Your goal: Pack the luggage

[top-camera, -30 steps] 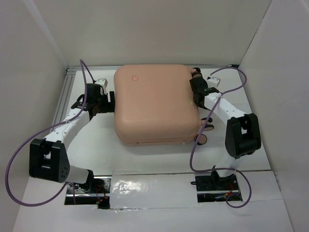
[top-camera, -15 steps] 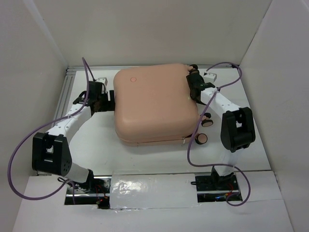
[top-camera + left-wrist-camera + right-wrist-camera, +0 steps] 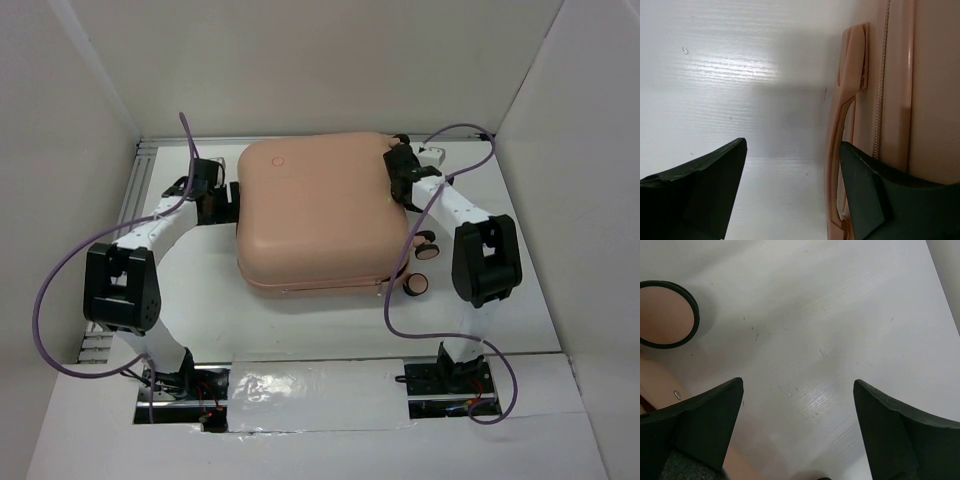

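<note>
The luggage (image 3: 325,215) lies flat and closed on the white table (image 3: 300,330), peach-pink shell up. It sits in the middle of the table toward the far wall, between the two arms. Its little wheels (image 3: 424,262) stick out at the near-right corner.

The left tool (image 3: 228,202) is low at the left side of the luggage, near the far-left corner. From the left wrist camera, the left tool (image 3: 792,146) is spread wide with mostly bare table (image 3: 740,90) between the tips. One finger (image 3: 875,200) is right up against the side of the luggage (image 3: 935,90), just beside the moulded side handle (image 3: 842,125) and the zipper (image 3: 882,85). I can't tell whether it actually touches.

The right tool (image 3: 402,178) is at the far-right corner of the luggage. From its own camera, the right tool (image 3: 797,382) is released, with its fingers far apart over bare table (image 3: 830,315) and holding nothing. A pink, black-rimmed wheel (image 3: 665,314) shows off to the left.

Purple cables (image 3: 60,280) loop off both arms.
</note>
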{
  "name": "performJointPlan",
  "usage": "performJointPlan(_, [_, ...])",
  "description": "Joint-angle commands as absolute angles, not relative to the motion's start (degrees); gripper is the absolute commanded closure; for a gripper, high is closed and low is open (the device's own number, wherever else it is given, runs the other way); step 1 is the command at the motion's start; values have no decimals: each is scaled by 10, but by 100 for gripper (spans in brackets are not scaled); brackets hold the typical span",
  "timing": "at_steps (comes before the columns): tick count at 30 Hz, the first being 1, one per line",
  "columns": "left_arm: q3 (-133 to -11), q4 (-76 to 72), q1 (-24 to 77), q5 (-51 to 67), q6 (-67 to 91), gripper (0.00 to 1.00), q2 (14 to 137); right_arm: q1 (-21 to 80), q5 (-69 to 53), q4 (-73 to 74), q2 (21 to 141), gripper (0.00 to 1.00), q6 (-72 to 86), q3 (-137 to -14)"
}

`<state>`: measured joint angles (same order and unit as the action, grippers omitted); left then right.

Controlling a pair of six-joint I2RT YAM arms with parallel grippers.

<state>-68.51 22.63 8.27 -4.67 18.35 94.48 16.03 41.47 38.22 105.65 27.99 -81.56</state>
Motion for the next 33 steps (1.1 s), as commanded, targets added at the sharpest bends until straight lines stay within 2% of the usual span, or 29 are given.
performJointPlan(1, [-736,134,137,123,208,12,984,250,170,258,1095,1,318,-853])
performJointPlan(13, [-895,142,112,154,221,12,1100,251,136,301,1272,2,281,-1121])
performJointPlan(16, [-909,148,105,154,221,12,1115,238,151,338,1283,2,270,-1166])
performJointPlan(24, [-974,237,52,214,171,10,1078,168,156,394,1147,1,203,-1122])
performJointPlan(26, [-998,266,47,203,162,8,1057,120,124,404,1081,5,194,-1112])
performJointPlan(30, [-1056,317,35,164,156,5,1051,66,57,462,1055,5,178,-1127])
performJointPlan(33, [-1077,339,15,151,165,4,1051,24,22,489,1055,0,148,-1138])
